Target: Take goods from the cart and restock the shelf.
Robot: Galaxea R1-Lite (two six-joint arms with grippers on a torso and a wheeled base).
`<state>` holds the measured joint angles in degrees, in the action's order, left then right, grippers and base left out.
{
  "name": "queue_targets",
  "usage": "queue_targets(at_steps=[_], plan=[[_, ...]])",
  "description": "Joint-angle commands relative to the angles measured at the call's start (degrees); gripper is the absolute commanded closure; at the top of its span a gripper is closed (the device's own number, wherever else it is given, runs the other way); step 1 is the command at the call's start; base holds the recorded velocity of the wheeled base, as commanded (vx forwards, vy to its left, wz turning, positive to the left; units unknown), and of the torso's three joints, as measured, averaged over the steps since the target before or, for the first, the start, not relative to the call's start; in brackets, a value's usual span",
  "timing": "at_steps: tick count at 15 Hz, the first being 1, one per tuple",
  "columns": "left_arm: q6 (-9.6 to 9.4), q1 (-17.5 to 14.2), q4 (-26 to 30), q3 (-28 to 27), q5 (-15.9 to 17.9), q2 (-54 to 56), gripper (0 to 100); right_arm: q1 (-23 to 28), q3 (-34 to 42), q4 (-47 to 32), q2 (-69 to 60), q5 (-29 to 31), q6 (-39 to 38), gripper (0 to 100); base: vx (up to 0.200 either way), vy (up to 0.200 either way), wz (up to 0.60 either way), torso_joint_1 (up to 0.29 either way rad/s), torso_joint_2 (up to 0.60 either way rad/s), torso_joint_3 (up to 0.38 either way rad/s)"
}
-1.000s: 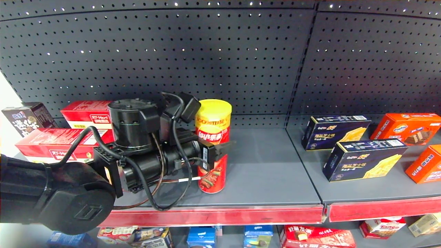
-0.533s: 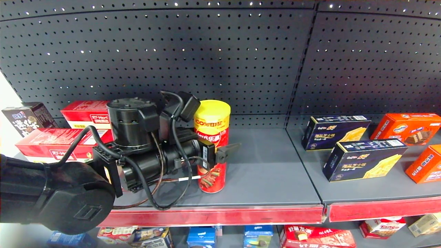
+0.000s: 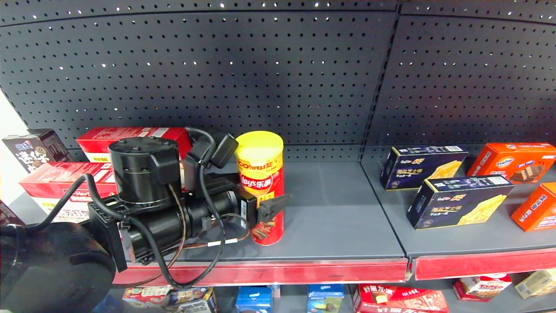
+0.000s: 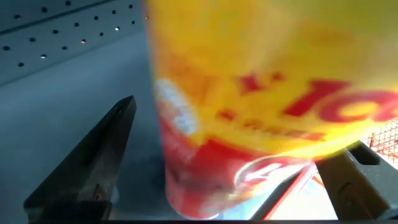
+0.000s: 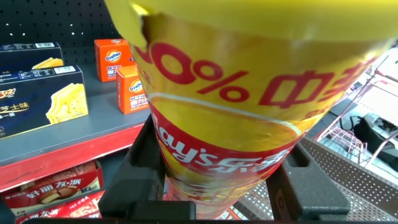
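Head view: grey shelf (image 3: 339,226), pegboard backing (image 3: 278,78).

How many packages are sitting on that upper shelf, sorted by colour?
Red boxes: 2
Dark blue boxes: 2
Orange boxes: 2
Brown boxes: 2
Yellow-and-red chip can: 1
Total: 9

Left gripper (image 3: 267,198) fingers released chips can (image 3: 259,165); arm drawn back leftward.
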<state>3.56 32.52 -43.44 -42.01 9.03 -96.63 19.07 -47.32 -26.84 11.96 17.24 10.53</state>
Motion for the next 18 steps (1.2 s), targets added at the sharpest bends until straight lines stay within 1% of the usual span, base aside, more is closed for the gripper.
queue_targets(at_steps=[1,3,8,9,12,18], plan=[[0.04,-0.1,0.0,0.5,-0.5,1.4,0,0.0,0.0,-0.1,0.0,0.0,0.0,100,0.0,0.0,0.0,0.0,0.0,0.0],[0.04,0.0,0.1,0.1,-1.0,1.8,0,-0.1,0.0,-0.1,-0.1,0.0,0.0,100,0.0,0.0,0.0,0.0,0.0,0.0],[0.13,-0.4,0.1,0.8,-1.1,5.1,0,-0.1,0.1,-0.1,-0.1,0.0,0.0,100,0.0,0.0,0.0,0.0,0.0,0.0],[0.13,-1.0,0.1,1.6,-1.0,5.8,0,-0.1,0.2,-0.1,-0.4,0.0,0.0,100,0.0,0.0,0.0,0.0,0.0,0.0],[0.04,-1.0,0.1,4.3,-0.9,8.8,0,0.0,0.3,-0.1,-0.6,0.0,0.0,100,0.0,0.0,0.0,0.0,0.0,0.0],[-0.04,-0.3,0.2,6.2,-0.4,12.9,0,0.0,0.5,-0.1,-0.7,0.0,0.0,100,0.0,0.0,0.0,0.0,0.0,0.0]])
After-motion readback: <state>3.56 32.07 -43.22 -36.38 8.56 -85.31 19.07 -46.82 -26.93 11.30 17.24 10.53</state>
